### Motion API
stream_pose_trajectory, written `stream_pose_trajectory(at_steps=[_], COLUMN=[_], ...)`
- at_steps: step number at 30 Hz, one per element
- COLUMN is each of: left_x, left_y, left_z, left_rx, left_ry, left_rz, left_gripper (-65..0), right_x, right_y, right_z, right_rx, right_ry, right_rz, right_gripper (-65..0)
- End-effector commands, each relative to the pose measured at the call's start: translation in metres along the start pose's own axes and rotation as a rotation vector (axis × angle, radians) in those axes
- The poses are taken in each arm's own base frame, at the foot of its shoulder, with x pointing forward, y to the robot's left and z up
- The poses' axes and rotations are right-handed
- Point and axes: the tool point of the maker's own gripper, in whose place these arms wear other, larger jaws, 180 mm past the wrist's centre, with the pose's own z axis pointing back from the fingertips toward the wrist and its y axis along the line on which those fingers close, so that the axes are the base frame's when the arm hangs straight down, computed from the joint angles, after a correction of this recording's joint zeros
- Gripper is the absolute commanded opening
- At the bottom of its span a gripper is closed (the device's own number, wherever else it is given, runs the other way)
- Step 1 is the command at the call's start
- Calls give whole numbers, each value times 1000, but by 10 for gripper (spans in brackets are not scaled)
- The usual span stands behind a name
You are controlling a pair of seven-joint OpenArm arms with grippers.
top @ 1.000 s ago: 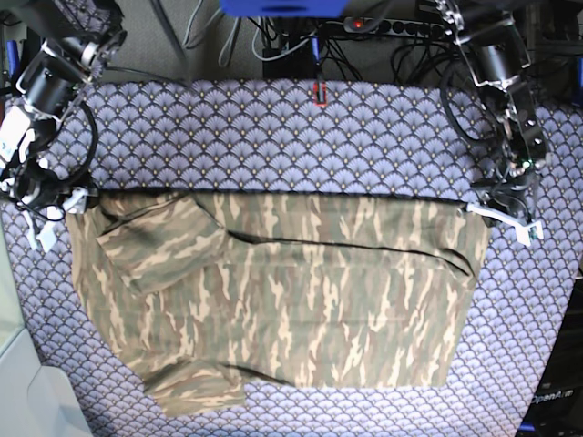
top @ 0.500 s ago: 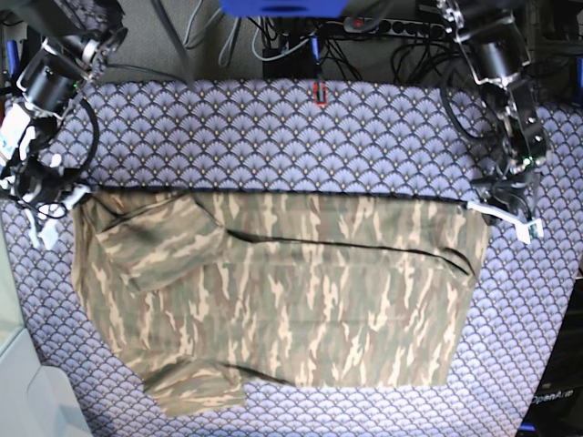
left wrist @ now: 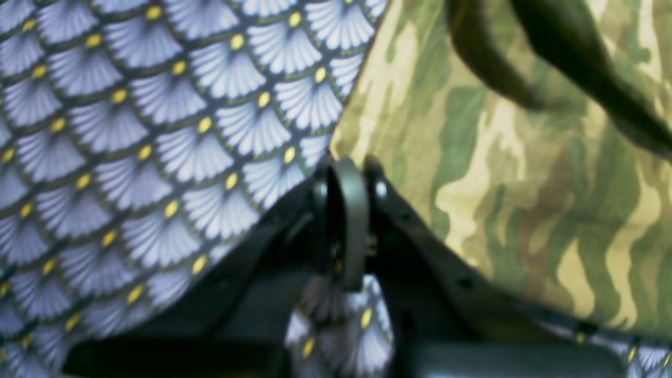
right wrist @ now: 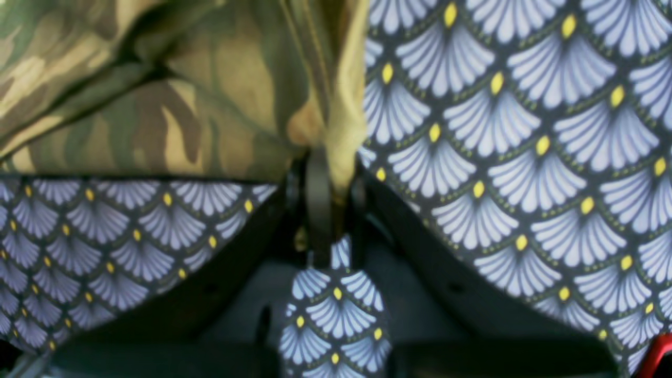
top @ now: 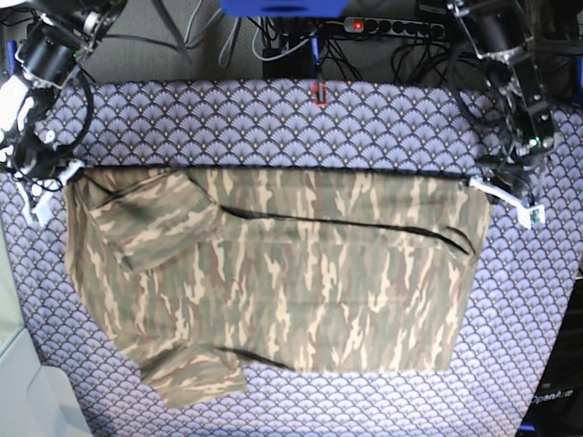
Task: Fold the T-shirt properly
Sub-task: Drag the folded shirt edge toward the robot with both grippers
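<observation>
- Right jaws (right wrist: 328, 181) clamped on a bunched tan corner of the T-shirt (right wrist: 173, 105), cloth pinched between the two pads and rising toward 12 o'clock in the right wrist view.
- Left jaws (left wrist: 346, 181) pressed together at the shirt's far corner, camouflage edge meeting the tips; cloth between the pads blurred, grip likely but not plainly seen.
- In the base view, right gripper (top: 41, 196) at 9 o'clock of the garment, left gripper (top: 510, 196) at 3 o'clock, each at an end of the top edge.
- T-shirt (top: 273, 282) spread flat across the middle of the bench (top: 273, 118), sideways, top edge drawn into a straight line between the two grippers.
- Progress, as a judgement: early; one sleeve folded in near 10 o'clock, a second sleeve sticking out near 7 o'clock, body wide open.
- Left to do: carry the held edge toward 6 o'clock for a lengthwise fold, tuck the loose sleeve, fold again crosswise.
- Look: tan, olive and brown streaks, dark crease lines across the upper body, thin limp cloth, lower hem slightly uneven.
- Fan-scale cover (top: 510, 364) bare around all sides.
</observation>
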Motion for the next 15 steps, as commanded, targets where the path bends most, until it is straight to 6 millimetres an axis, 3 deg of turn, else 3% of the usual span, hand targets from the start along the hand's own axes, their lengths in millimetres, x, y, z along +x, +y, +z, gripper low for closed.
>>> stream_pose_trajectory(at_steps=[1,15], left_x=[19,-15], left_y=[5,16], left_z=[7,35], left_rx=[15,39], left_ry=[-56,-16], left_rz=[-21,-85], left_gripper=[-645,-645], right_x=[-3,-85], right_y=[-10,-21], right_z=[7,7], right_rx=[-29,-47], right_ry=[17,128], right_rz=[12,-33], right_gripper=[-650,-650])
